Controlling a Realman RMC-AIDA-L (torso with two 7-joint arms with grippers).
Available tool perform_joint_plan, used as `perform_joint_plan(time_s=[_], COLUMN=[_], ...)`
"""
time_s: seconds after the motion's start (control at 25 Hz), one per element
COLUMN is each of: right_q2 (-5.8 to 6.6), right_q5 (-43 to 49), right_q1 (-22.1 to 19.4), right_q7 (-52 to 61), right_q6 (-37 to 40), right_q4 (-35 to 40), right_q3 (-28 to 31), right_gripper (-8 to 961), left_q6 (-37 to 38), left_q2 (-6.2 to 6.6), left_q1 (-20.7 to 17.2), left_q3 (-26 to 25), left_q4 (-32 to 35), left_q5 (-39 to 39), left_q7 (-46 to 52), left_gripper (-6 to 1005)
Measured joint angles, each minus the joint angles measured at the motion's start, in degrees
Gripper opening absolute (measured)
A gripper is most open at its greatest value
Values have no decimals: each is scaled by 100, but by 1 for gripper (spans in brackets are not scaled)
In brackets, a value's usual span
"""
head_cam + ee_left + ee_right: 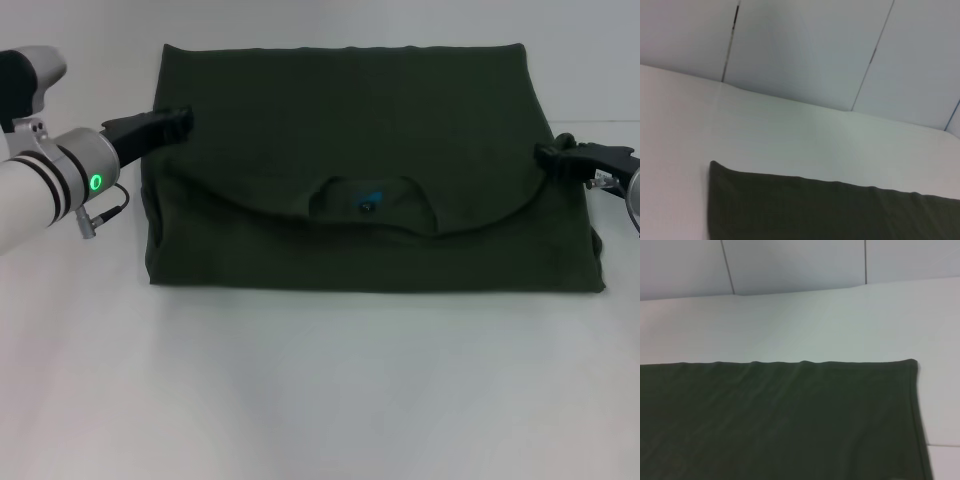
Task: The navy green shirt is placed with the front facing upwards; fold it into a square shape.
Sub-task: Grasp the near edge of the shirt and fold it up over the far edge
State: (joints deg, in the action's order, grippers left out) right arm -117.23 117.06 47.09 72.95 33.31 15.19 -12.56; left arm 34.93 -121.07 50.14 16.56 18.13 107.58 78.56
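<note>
The navy green shirt (pixel 360 120) lies on the white table (pixel 320 390) as a wide folded rectangle. A folded layer with a curved edge crosses its near half. The round collar with the small blue label (pixel 370 198) shows at the middle. The chest letters are hidden. My left gripper (pixel 172 124) is at the shirt's left edge, its tips over the cloth. My right gripper (pixel 556 156) is at the shirt's right edge. The left wrist view shows a far corner of the shirt (pixel 830 212). The right wrist view shows the other far corner (pixel 780 420).
The white table runs all round the shirt, with a broad bare strip in front (pixel 320 400). Grey wall panels (pixel 805 45) stand behind the table's far edge. A cable plug (pixel 100 214) hangs from my left wrist near the shirt's left side.
</note>
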Motion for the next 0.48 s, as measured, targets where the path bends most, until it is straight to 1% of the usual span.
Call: perform_joint_plan(time_s=[0.12,0.28,0.4,0.48], right_q2=[1,-9,-55,-68], right_q5=[0,0,-75,-271], right_q1=[-31,-133,-309,-462], right_q7=[39,153,442,577], right_q6=[5,186,701,1070], right_q4=[29,258,648,872], right_q3=[5,36,36,20], right_gripper=[412,490,549,588], left_q6=[0,133,451,617], left_q2=[-1,-4,-7,-23], left_q1=[-35,-133,-265,-380], left_q3=[2,6,70,223], left_q4=[85,273,457,621], left_q5=[16,25,38,30], left_q7=[125,243,464,661], left_gripper=[231,355,457,537])
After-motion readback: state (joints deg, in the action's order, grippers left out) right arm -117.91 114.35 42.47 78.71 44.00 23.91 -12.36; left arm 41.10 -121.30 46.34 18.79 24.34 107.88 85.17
